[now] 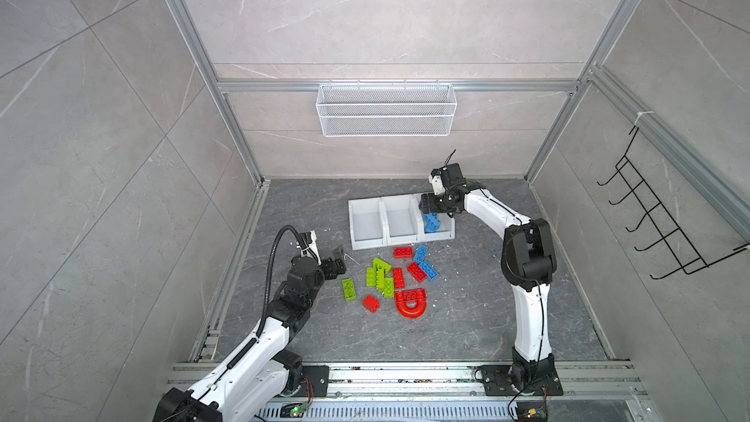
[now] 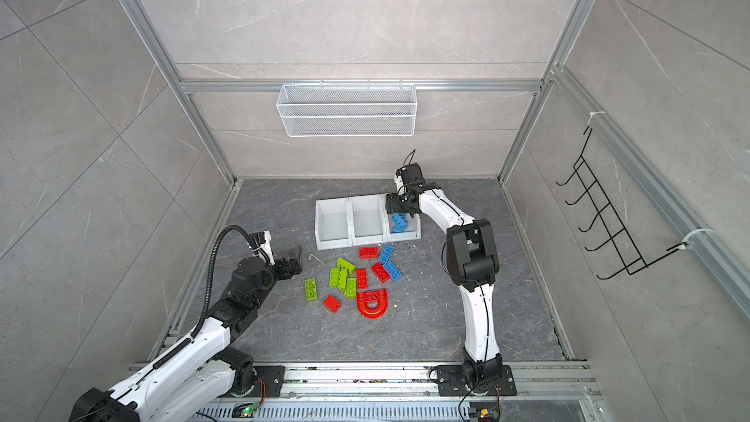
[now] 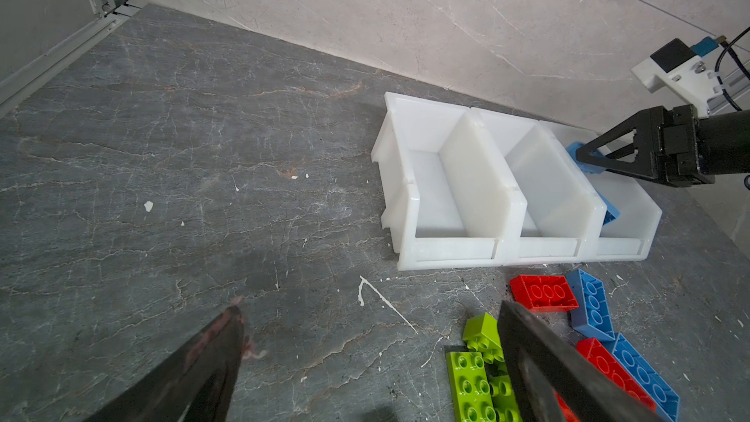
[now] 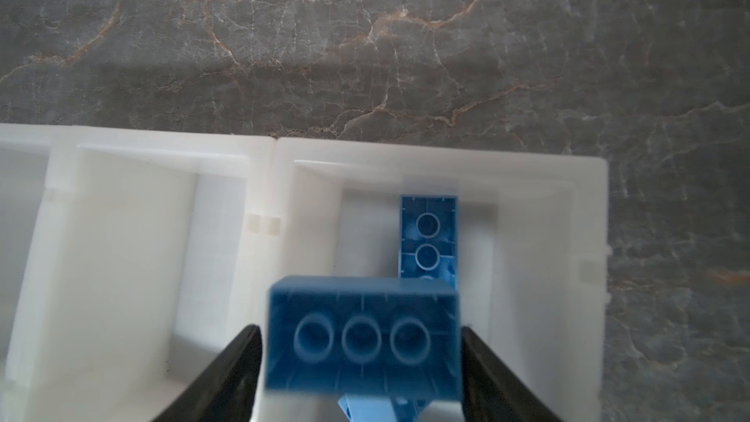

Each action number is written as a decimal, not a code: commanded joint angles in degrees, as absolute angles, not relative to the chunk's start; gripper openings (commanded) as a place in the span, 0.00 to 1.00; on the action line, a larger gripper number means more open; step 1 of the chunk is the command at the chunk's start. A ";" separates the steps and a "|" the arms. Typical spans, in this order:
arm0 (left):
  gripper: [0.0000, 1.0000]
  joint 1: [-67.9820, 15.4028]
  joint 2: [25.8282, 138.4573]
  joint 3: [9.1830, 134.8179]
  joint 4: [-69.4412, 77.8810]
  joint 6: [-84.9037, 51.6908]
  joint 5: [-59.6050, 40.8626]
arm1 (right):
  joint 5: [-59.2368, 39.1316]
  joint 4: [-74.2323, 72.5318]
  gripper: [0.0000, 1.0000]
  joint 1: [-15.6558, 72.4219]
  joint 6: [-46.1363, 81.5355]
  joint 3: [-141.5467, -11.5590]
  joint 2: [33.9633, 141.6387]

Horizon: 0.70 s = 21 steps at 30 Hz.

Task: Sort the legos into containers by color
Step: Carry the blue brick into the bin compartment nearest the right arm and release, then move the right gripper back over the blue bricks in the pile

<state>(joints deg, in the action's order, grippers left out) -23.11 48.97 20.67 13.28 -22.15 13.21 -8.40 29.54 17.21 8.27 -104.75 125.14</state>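
Three joined containers [image 1: 366, 243] sit near the table's [image 1: 487, 318] back edge. Above the one nearest the right edge, the right gripper [image 1: 430, 213] has a blue brick [image 4: 361, 330] between its fingers [image 4: 237, 363]; gripped or loose, I cannot tell. The left gripper [image 1: 341, 260] has its fingers wide, beside loose legos [image 1: 389, 278] mid-table.

The containers [image 1: 367, 243] stood in a row near the back edge of the bench [image 1: 466, 318], about its middle. The right gripper [image 1: 430, 215] hung over the right-end bin with a blue brick [image 4: 361, 334] between its jaws, blocking that opening; the other two bins were clear from above. Loose legos [image 1: 399, 278] crowded the bench's middle just before the bins, many touching. The back-left corner and the strips along the front and right edges were bare.
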 commanded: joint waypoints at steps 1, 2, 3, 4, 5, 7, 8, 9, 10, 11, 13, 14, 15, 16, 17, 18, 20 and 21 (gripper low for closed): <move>0.99 -23.03 47.90 20.97 15.16 -22.07 12.40 | -8.27 31.23 0.83 17.31 8.66 -105.32 122.33; 0.99 -23.03 47.98 20.86 15.34 -22.06 12.42 | -8.31 30.90 0.83 17.26 8.65 -104.25 121.02; 0.99 -23.02 47.99 20.83 15.38 -21.97 12.53 | -8.40 30.54 0.83 17.29 8.70 -103.09 119.81; 0.99 -23.02 48.10 20.82 15.51 -21.97 12.61 | -8.61 30.44 0.82 17.31 8.62 -101.77 118.26; 1.00 -23.03 48.22 20.85 15.47 -21.78 12.69 | -9.08 30.34 0.80 17.31 8.70 -99.91 116.36; 1.00 -23.03 48.30 20.95 15.39 -21.62 12.78 | -10.47 28.86 0.75 17.31 8.90 -94.57 111.85; 1.00 -23.02 48.24 21.04 15.24 -21.64 12.86 | -11.28 27.83 0.70 17.38 9.33 -90.69 109.14; 0.99 -23.03 48.25 21.04 15.21 -21.63 12.90 | -11.81 26.84 0.67 17.61 9.51 -87.23 106.77; 0.99 -23.03 48.12 20.94 15.20 -21.67 12.94 | -12.35 26.03 0.65 18.04 9.62 -83.31 103.93; 0.99 -23.03 48.08 20.87 15.29 -21.62 12.92 | -12.52 25.30 0.62 18.54 9.70 -79.35 101.23; 0.99 -23.05 48.12 20.91 15.31 -21.67 13.03 | -12.21 24.51 0.59 19.68 10.06 -72.70 96.59; 1.00 -23.01 48.25 21.00 15.23 -21.64 12.97 | -11.84 24.47 0.57 20.34 10.45 -69.65 94.61; 0.99 -23.02 48.28 21.16 15.07 -21.73 12.77 | -11.65 24.40 0.55 20.96 10.77 -67.38 93.24; 0.99 -23.02 48.33 21.22 15.03 -21.75 12.49 | -11.18 24.71 0.52 21.88 11.16 -65.28 91.99; 0.99 -23.01 48.45 21.30 15.12 -21.73 12.31 | -10.41 25.34 0.52 22.98 11.47 -63.53 91.15; 1.00 -23.03 48.54 21.30 15.14 -21.85 12.24 | -9.42 26.19 0.51 23.92 11.83 -62.36 90.66; 0.99 -22.98 49.06 21.44 15.14 -21.81 12.21 | -6.69 28.40 0.50 25.83 12.59 -60.32 90.04; 0.99 -23.01 49.26 21.53 15.04 -21.76 12.30 | -5.42 29.28 0.49 26.63 12.91 -59.50 89.92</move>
